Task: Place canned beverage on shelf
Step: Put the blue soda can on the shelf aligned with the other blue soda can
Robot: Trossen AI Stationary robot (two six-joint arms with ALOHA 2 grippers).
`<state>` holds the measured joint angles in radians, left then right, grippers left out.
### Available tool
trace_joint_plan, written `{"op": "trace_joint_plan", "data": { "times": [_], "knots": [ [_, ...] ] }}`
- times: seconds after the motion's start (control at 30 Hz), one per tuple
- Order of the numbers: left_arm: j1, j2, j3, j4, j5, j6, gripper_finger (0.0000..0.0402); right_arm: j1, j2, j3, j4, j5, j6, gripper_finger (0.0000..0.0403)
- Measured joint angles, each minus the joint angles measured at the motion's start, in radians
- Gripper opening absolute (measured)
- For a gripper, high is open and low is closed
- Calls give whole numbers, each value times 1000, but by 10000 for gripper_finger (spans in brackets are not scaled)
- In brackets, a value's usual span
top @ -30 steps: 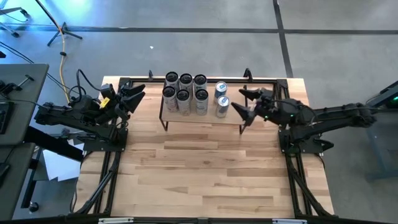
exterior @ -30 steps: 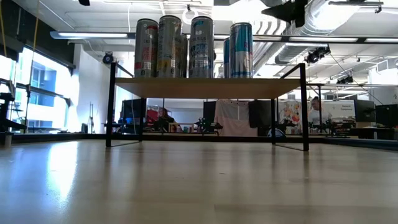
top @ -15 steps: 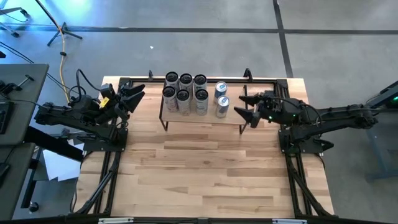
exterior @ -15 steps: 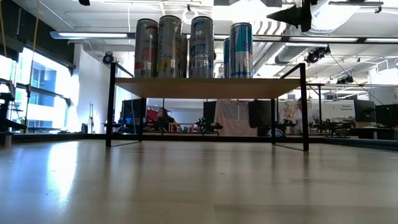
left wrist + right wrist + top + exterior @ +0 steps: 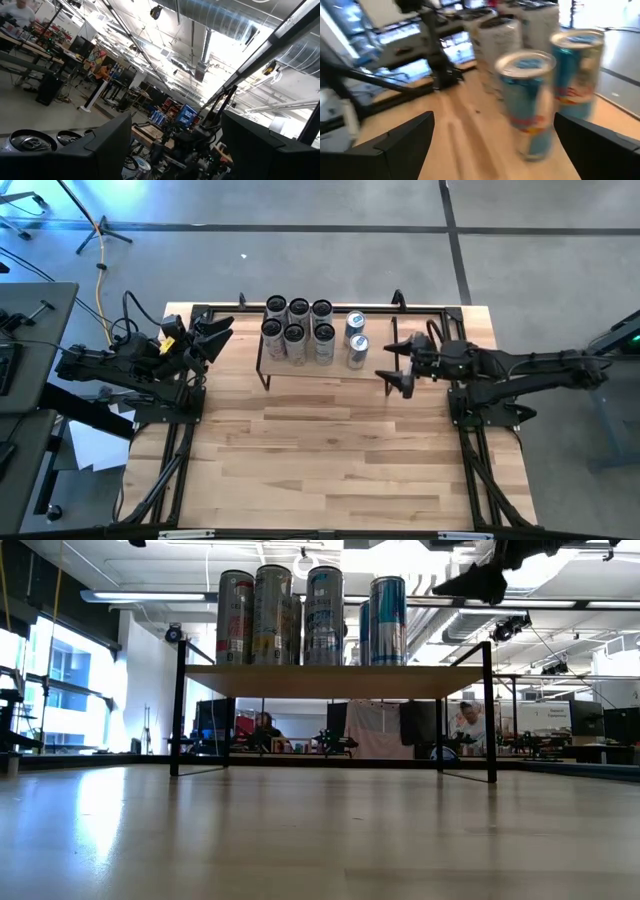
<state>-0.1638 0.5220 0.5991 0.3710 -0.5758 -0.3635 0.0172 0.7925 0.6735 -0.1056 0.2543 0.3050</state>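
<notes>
Shelf stands near the far edge of the surface, light wood top on thin black legs, long side parallel to that edge. Eight cans on top. Six silver cans packed in two rows of three toward the shelf's left end, touching or nearly so. Two blue cans just to their right, one behind the other; the front one sits close to the shelf's front edge. Right end of the shelf top is bare wood.

Right pincer hovers over the shelf's right end, near the blue cans but apart from them, fingers spread wide, nothing between them. Right wrist view looks past those fingers at the two blue cans upright on the wood, silver ones behind. In the low view the right pincer hangs above the shelf's right front leg, level with the can tops.

Left pincer waits off the shelf's left end, above the far left corner of the surface, fingers apart and empty. Left wrist view shows silver can tops at its lower left.

Low view: all cans upright on the shelf; a person sits in the room beyond the surface.
</notes>
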Motion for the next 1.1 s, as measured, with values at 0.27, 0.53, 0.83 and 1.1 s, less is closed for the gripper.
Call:
{"op": "trace_joint_plan", "data": {
  "times": [0.27, 0.53, 0.83, 1.1],
  "knots": [
    [0, 0, 0, 0, 0, -1, 275, -93, 40, 0, -49, 15, -37, 329],
    [0, 0, 0, 0, 0, -1, 275, -142, 110, 0, -12, 93, -83, 46],
    [0, 0, 0, 0, 0, 0, 275, -142, 154, 0, 83, 123, -83, 4],
    [0, 0, 0, 0, 1, 0, 275, -141, 209, 0, 135, 113, -48, 2]
  ]
}}
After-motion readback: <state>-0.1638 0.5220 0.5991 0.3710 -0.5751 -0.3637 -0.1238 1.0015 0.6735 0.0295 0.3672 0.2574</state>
